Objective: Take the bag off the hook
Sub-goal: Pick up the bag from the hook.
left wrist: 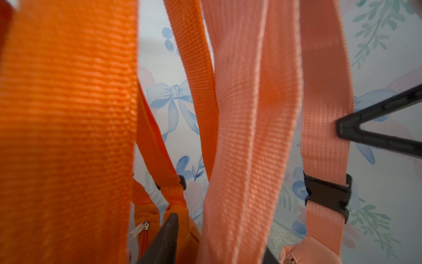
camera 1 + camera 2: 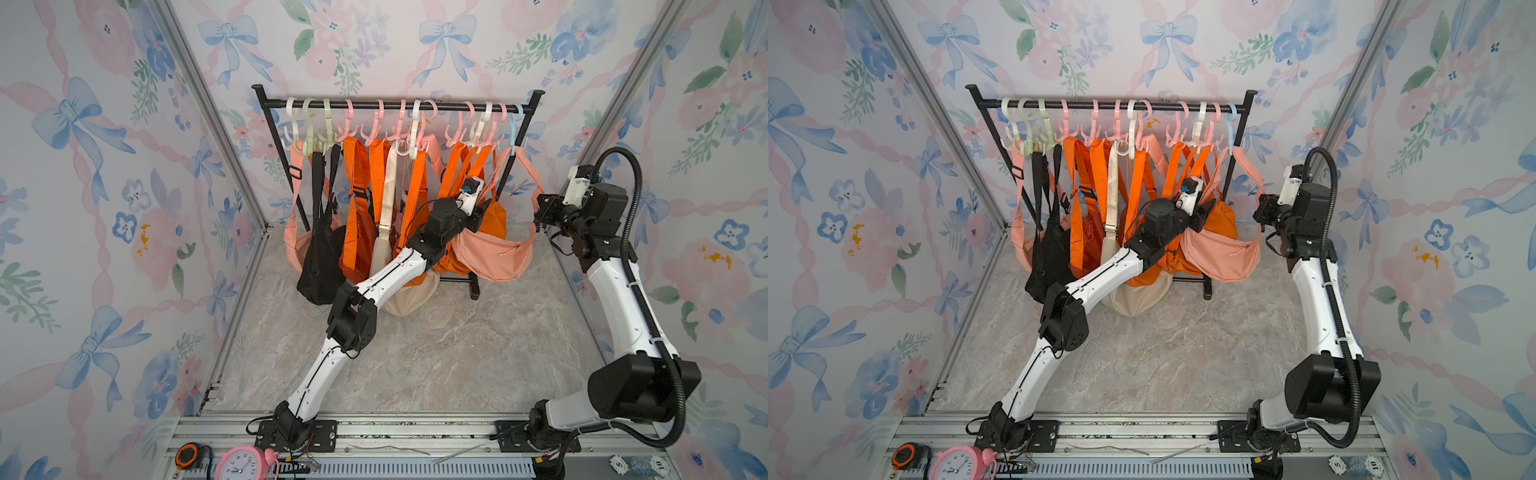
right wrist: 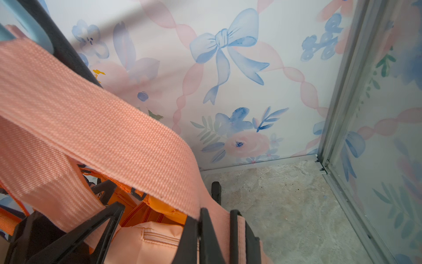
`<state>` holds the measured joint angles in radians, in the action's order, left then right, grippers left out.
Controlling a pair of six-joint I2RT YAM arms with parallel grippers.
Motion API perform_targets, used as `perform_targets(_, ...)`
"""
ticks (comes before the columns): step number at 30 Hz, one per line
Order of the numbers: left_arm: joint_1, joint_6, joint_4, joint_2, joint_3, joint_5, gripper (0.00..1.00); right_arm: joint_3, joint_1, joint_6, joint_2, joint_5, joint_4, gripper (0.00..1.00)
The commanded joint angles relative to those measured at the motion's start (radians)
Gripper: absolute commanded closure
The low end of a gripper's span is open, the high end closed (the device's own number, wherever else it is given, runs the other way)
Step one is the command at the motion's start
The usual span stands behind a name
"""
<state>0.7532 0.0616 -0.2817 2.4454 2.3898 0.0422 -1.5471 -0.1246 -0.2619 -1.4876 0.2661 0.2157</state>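
Note:
A peach bag hangs by its strap from a light blue hook at the right end of the rack, seen in both top views. My right gripper is shut on the strap on the bag's right side. My left gripper reaches in among the hanging straps. Its dark fingers stand apart on either side of a wide peach strap, with a gap on one side. Its fingers show in front of the bags in both top views.
The black rack bar carries several plastic hooks with orange bags, a black bag and a cream bag crowded to the left. A rack foot stands under the peach bag. A pink clock lies on the front rail.

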Motion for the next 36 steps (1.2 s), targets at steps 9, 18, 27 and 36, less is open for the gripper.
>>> perform_targets(9,0.020,0.016,-0.047,0.004,0.081,0.027,0.67,0.019,0.002,-0.022,0.029,0.021,-0.030,1.00)
perform_targets(18,0.024,-0.006,-0.060,0.008,0.102,0.008,1.00,0.014,0.019,-0.025,0.026,0.022,-0.020,1.00)
perform_targets(27,0.038,-0.013,-0.052,-0.021,0.113,-0.002,1.00,0.012,0.048,-0.063,0.022,0.051,-0.067,1.00)
perform_targets(36,0.035,-0.025,-0.045,-0.032,0.146,-0.023,1.00,-0.079,0.085,-0.081,-0.009,0.062,-0.063,1.00)
